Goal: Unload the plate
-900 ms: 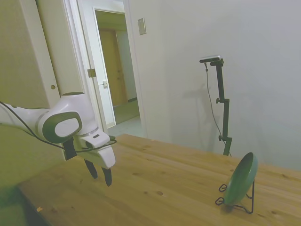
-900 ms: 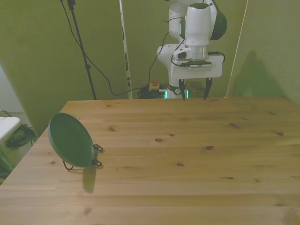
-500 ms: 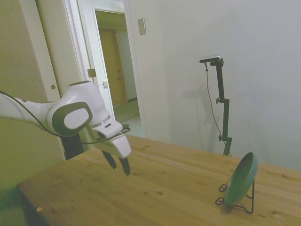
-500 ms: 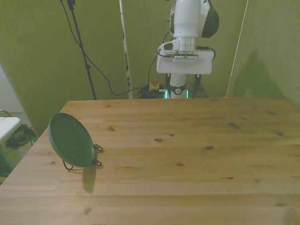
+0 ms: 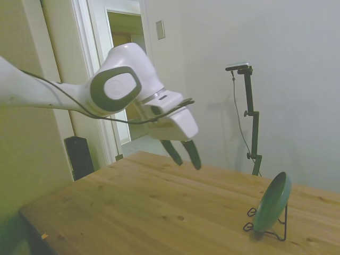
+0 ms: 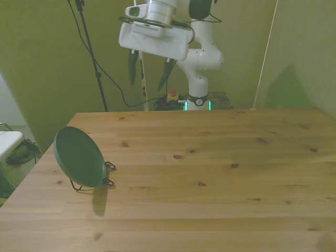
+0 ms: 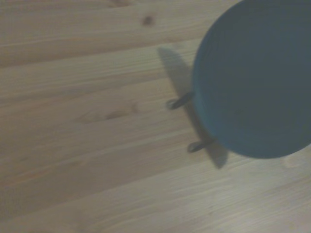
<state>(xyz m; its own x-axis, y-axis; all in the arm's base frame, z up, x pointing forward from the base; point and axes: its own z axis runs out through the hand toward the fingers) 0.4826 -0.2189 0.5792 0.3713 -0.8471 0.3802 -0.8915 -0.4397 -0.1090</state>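
Observation:
The dark green plate (image 5: 272,202) stands nearly on edge in a thin black wire stand (image 5: 265,228) on the wooden table (image 5: 159,212). In the front view the plate (image 6: 79,156) leans in the stand (image 6: 107,176) near the front view's left edge of the table. The wrist view shows the plate (image 7: 255,77) from above, blurred, with two loops of the stand (image 7: 182,102) poking out beside it. My gripper (image 5: 184,154) hangs high above the table, well away from the plate, open with nothing between its fingers. In the front view the gripper (image 6: 149,69) is up above the table's far edge.
A doorway (image 5: 130,79) and a white wall lie behind the table in the side view. Cables and a thin pole (image 6: 139,52) stand behind the table's far edge in the front view. The wooden table (image 6: 210,173) carries only the plate and stand.
The arm has swung up and toward the plate's side, the gripper rising well above the table and tilting. Plate and stand have not moved. The fingers stay open.

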